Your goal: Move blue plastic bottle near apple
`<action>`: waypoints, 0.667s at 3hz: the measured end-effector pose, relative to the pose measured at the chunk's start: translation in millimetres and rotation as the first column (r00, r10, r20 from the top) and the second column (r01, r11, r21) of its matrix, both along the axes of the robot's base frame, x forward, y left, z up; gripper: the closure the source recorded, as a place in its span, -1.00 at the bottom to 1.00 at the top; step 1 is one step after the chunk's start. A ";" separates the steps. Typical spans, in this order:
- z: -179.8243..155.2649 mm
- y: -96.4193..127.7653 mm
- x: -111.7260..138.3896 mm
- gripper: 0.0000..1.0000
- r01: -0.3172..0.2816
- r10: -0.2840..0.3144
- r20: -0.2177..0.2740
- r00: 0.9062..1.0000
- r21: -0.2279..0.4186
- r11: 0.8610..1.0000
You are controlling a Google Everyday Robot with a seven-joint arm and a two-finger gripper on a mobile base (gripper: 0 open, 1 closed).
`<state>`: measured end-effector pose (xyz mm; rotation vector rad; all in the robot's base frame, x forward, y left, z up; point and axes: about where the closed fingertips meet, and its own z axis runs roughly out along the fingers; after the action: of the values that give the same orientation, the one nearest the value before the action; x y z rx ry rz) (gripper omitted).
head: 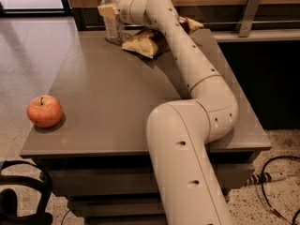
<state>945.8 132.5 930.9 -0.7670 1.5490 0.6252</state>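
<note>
The blue plastic bottle point(111, 26) stands upright at the far left corner of the grey table point(112, 102); it is clear with a white cap and a pale label. My gripper point(108, 11) is at the bottle, at mid height, and part of it covers the bottle's front. The arm reaches across the table from the lower right. The apple point(44, 111), red-orange with a short stem, sits at the table's near left edge, far from the bottle.
A yellow-and-brown snack bag point(143, 43) lies just right of the bottle, under the arm. A wooden wall with a metal rail point(248, 13) runs behind the table. Cables point(274, 182) lie on the floor at right, and a black object point(21, 196) at lower left.
</note>
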 end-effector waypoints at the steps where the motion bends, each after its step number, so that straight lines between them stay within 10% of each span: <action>1: -1.7 2.9 -0.2 1.00 -0.003 0.003 -0.002 1.000 0.000 1.000; 2: 11.1 -6.6 -6.5 1.00 0.009 -0.009 0.000 1.000 -0.042 0.999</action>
<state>939.3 125.9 942.0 -0.7914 1.5695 0.5877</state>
